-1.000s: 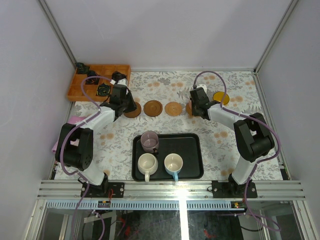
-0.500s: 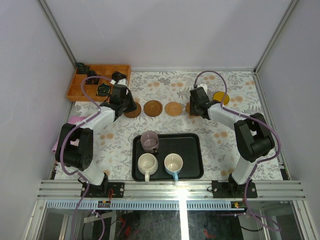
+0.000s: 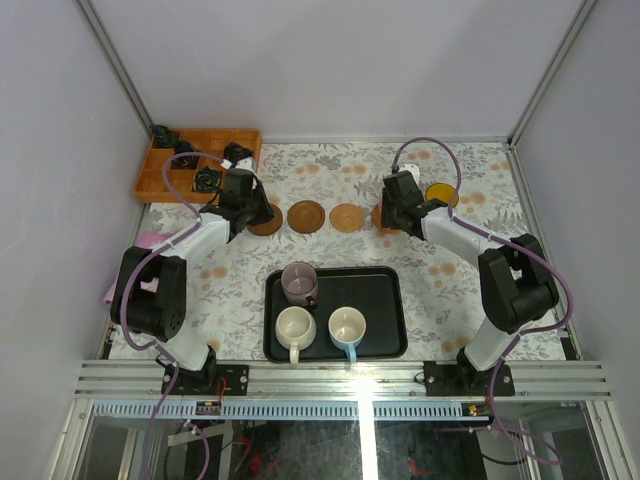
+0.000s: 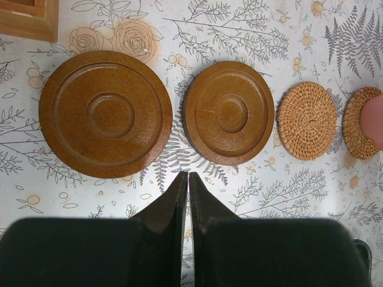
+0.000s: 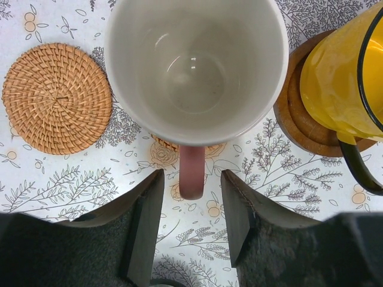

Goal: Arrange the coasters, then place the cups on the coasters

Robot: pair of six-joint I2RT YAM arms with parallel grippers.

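Note:
A pink cup (image 5: 194,66) with a pale inside stands on a woven coaster (image 5: 160,142), its handle (image 5: 191,172) pointing at my right gripper (image 5: 191,177). That gripper is open, a jaw on each side of the handle and touching neither side. To the right a yellow cup (image 5: 338,84) sits on a wooden coaster (image 5: 297,122). A bare woven coaster (image 5: 57,98) lies to the left. My left gripper (image 4: 188,177) is shut and empty, just short of two ringed wooden coasters (image 4: 105,113) (image 4: 227,112). The mauve (image 3: 299,283), cream-white (image 3: 295,327) and light blue (image 3: 347,326) cups stand on the black tray (image 3: 385,300).
A compartmented wooden box (image 3: 190,178) with small dark objects stands at the back left, close behind the left arm. A pink cloth (image 3: 148,243) lies at the left table edge. The coasters form a row across the flowered tablecloth (image 3: 240,285) behind the tray.
My right gripper's jaws have opened off the pink cup's handle, and the right arm has risen slightly. The left arm has not moved.

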